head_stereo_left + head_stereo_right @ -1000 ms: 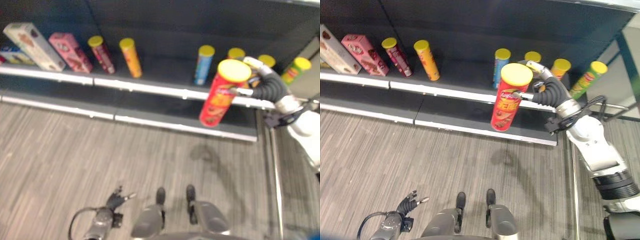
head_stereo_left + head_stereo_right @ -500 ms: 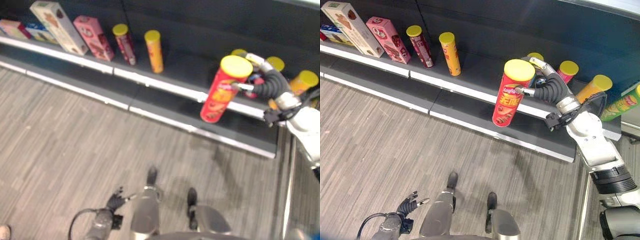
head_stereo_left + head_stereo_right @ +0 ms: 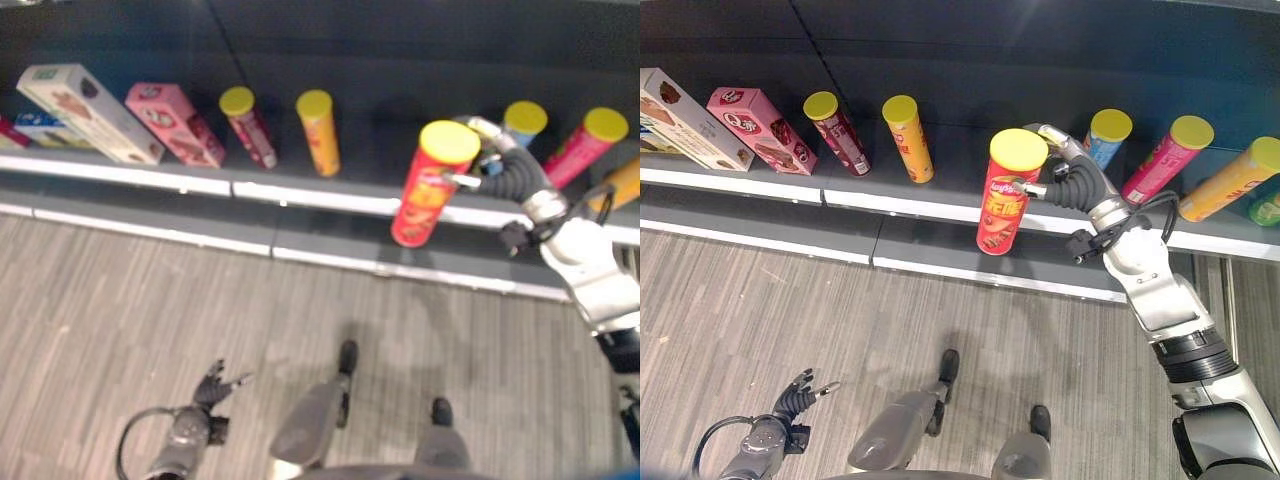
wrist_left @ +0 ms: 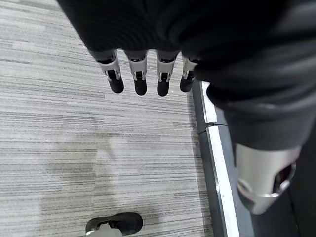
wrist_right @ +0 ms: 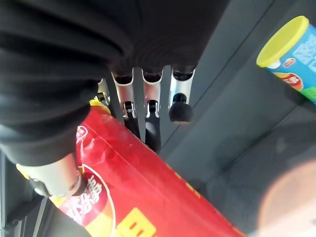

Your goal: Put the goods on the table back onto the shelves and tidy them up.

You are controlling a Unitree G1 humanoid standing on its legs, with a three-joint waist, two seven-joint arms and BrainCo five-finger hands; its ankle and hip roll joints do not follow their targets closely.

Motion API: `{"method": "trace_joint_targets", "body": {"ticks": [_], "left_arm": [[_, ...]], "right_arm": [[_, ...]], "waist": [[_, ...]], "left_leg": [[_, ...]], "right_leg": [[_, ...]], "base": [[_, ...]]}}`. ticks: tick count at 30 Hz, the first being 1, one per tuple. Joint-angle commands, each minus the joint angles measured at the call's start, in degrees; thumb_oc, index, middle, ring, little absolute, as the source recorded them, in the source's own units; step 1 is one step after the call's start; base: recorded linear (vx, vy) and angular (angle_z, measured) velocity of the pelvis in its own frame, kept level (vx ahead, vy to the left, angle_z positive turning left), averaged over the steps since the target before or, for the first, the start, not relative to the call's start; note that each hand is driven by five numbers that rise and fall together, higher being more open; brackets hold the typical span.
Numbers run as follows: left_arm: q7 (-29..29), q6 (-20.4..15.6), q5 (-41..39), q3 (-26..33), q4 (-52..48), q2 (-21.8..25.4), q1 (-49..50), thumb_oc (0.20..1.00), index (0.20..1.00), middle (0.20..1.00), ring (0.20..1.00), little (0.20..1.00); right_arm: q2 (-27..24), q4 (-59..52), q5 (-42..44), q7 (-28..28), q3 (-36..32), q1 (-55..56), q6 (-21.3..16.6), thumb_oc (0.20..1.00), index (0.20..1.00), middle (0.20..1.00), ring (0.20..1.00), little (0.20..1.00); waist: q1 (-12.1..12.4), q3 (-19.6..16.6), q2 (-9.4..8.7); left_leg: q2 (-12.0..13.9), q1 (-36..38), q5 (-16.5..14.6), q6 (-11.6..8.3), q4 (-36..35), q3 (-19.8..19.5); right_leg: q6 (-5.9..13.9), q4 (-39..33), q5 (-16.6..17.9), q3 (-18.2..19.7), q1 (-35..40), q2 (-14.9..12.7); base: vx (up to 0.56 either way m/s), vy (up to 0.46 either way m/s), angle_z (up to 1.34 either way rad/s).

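One red can (image 3: pixel 1002 196) with a yellow lid is off the shelf at this moment, held out in front of the shelf edge by the right hand (image 3: pixel 1065 180), whose fingers and thumb are curled round the can's upper part. The right wrist view confirms the grasp: the fingers (image 5: pixel 152 123) lie against the red wall of the can. The can hangs upright with a slight tilt, its base above the lower ledge and clear of it.

The shelf (image 3: pixel 940 205) already carries a row of goods. From the robot's left stand a white box (image 3: pixel 88 112) and a pink box (image 3: pixel 762 128), both upright, then a dark red can (image 3: pixel 836 131) and an orange can (image 3: pixel 908 137) close together. A bare stretch follows, directly behind the held can. Beyond the right hand are a blue can (image 3: pixel 1103 137), a magenta can (image 3: pixel 1166 156) and an orange-yellow can (image 3: pixel 1234 178), all standing upright.

The left hand (image 3: pixel 798 392) hangs well above the floor, fingers loosely spread and holding nothing; its wrist view shows straight fingers (image 4: pixel 139 74) over grey carpet.

Assessment: the job appears well advanced. The item in hand is not yet set down, and the gap between the orange can and the blue can looks the likely place for it. The boxes and the cans at the robot's right stand upright. Whether further goods wait on a table cannot be judged.
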Motion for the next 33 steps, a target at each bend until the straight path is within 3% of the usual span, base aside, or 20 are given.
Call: {"method": "trace_joint_targets", "body": {"ticks": [1, 5, 6, 7, 13, 33], "left_arm": [[1.77, -0.79, -1.99, 1.03, -1.27, 2.96, 3.27, 1.000, 1.000, 1.000, 1.000, 1.000], [1.76, -0.81, -2.00, 1.09, -1.23, 2.89, 3.21, 1.000, 1.000, 1.000, 1.000, 1.000], [2.25, -0.60, -2.01, -0.19, -0.10, 1.93, 1.54, 1.000, 1.000, 1.000, 1.000, 1.000], [2.40, -0.88, -2.23, -0.42, -0.13, 1.71, 1.32, 1.000, 1.000, 1.000, 1.000, 1.000], [3.46, -1.13, -3.56, -1.39, -0.70, 1.11, 1.26, 1.000, 1.000, 1.000, 1.000, 1.000], [7.25, -3.02, -6.29, -5.43, -2.35, 0.83, -0.98, 1.000, 1.000, 1.000, 1.000, 1.000]], "right_arm": [[0.17, 0.90, -1.87, -4.41, -0.53, -8.04, -2.33, 0.200, 0.200, 0.200, 0.200, 0.200], [0.16, 1.07, -1.87, -4.47, -0.35, -8.28, -2.39, 0.200, 0.200, 0.200, 0.200, 0.200], [-0.87, 1.17, -6.02, -8.00, -1.54, -8.96, -1.71, 0.200, 0.200, 0.200, 0.200, 0.200], [-1.03, 1.44, -6.53, -8.70, -1.49, -9.65, -1.99, 0.200, 0.200, 0.200, 0.200, 0.200], [-1.56, 3.75, -9.31, -12.00, -0.36, -14.17, -1.07, 0.200, 0.200, 0.200, 0.200, 0.200], [0.26, 20.13, -16.49, -27.45, 2.55, -31.89, 1.49, 0.200, 0.200, 0.200, 0.200, 0.200]], "waist": [[0.17, -1.12, -0.68], [0.18, -1.07, -0.54], [-0.82, 1.62, -1.28], [-0.88, 1.93, -1.03], [0.05, 3.01, 0.23], [2.43, 7.57, 5.24]], "left_leg": [[6.89, -0.53, -12.45, -4.42, 8.08, -0.20], [7.09, -0.55, -12.68, -4.51, 8.22, -0.19], [5.32, -0.56, -12.78, -4.89, 9.39, -3.32], [5.57, -1.16, -12.33, -5.28, 9.09, -3.56], [6.33, -2.96, -10.79, -6.06, 7.92, -5.18], [5.40, -5.65, -8.55, -6.15, 4.93, -5.26]], "right_leg": [[0.23, 2.06, 2.35, -0.56, -11.43, 2.49], [0.14, 2.40, 2.10, -0.50, -11.59, 2.69], [-0.96, -0.56, 0.26, 2.25, -10.69, 5.78], [-1.02, -0.54, 0.39, 1.55, -11.23, 5.95], [-1.55, 0.83, -0.77, -0.93, -12.07, 5.67], [-1.39, 2.97, -1.74, -2.07, -15.74, 4.31]], "base": [[-0.02, -0.021, -0.32], [0.04, -0.043, 0.06], [0.15, -0.205, 0.35], [0.14, -0.227, 0.60], [0.01, -0.069, 0.48], [0.00, -0.006, 0.10]]}}
